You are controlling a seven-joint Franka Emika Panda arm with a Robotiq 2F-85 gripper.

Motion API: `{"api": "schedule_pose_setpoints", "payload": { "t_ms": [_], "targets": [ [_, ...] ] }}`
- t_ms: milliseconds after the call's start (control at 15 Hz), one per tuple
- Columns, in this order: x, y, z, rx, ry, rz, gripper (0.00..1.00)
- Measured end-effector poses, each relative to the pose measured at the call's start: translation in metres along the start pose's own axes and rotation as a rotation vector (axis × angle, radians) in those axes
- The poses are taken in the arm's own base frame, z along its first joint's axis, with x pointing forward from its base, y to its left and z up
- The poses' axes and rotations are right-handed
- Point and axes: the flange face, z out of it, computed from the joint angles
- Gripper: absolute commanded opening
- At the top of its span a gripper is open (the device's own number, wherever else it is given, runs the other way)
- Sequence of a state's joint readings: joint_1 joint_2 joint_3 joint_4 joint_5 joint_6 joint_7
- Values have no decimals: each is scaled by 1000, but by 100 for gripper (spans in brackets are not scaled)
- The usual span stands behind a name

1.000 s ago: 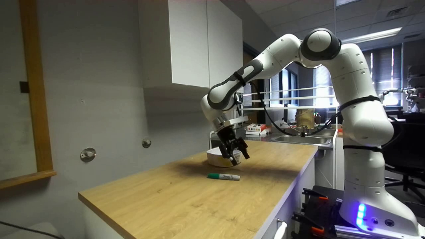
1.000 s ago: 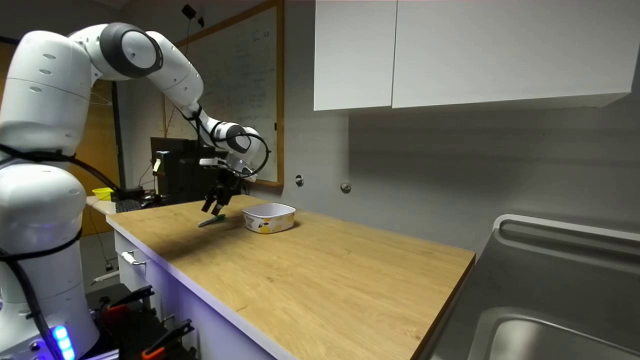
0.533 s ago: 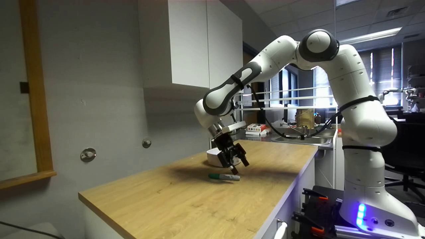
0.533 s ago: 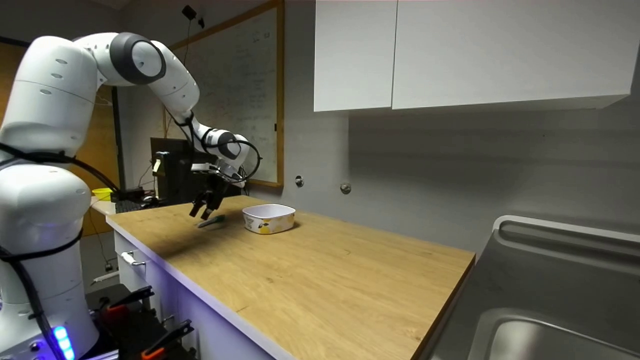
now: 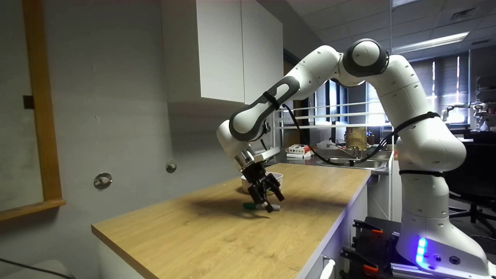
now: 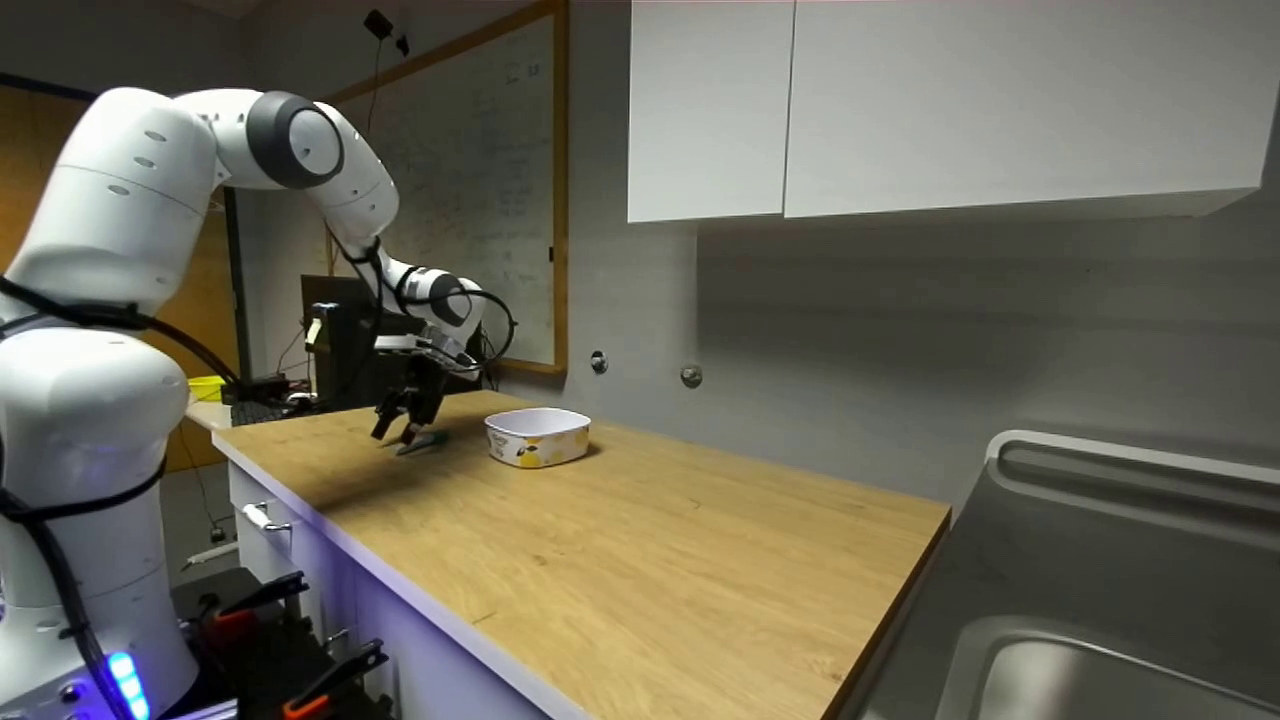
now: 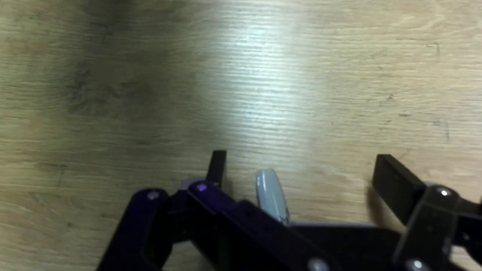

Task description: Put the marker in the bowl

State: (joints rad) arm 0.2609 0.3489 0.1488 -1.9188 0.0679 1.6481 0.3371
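Observation:
The marker lies on the wooden counter, with a green cap (image 5: pixel 249 205) and a pale grey end; it also shows in an exterior view (image 6: pixel 430 439). In the wrist view the marker's pale end (image 7: pixel 272 194) pokes out between the jaws, nearer the left finger; the rest is hidden behind the gripper. My gripper (image 7: pixel 301 165) is open, its fingers low around the marker and apart, holding nothing. The gripper shows in both exterior views (image 5: pixel 274 203) (image 6: pixel 394 437). The bowl (image 6: pixel 540 447) is low and white inside, with a yellow lemon pattern; in an exterior view the gripper partly hides the bowl (image 5: pixel 277 176).
The wooden counter (image 5: pixel 217 240) runs along a grey wall, with white cabinets (image 6: pixel 900 110) above it. A steel sink (image 6: pixel 1090 670) adjoins one end. The bowl stands close beside the marker, nearer the wall.
My gripper has come down and away from the bowl, lowering over the marker. The fingers stay open. The marker and the bowl have not visibly moved.

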Motion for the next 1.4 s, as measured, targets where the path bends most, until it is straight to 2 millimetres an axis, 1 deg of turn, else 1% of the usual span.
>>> {"api": "schedule_pose_setpoints", "payload": {
  "t_ms": [133, 333, 800, 1067, 1133, 1200, 1400],
  "targets": [
    [7, -4, 4, -16, -2, -22, 100],
    [17, -2, 9, -38, -9, -48, 100],
    [27, 12, 1, -40, 7, -68, 100],
    [30, 14, -1, -37, 10, -78, 100],
    [31, 14, -1, -37, 11, -80, 76],
    [31, 14, -2, -37, 11, -81, 75],
    [31, 11, -5, -37, 17, -94, 53]
  ]
}}
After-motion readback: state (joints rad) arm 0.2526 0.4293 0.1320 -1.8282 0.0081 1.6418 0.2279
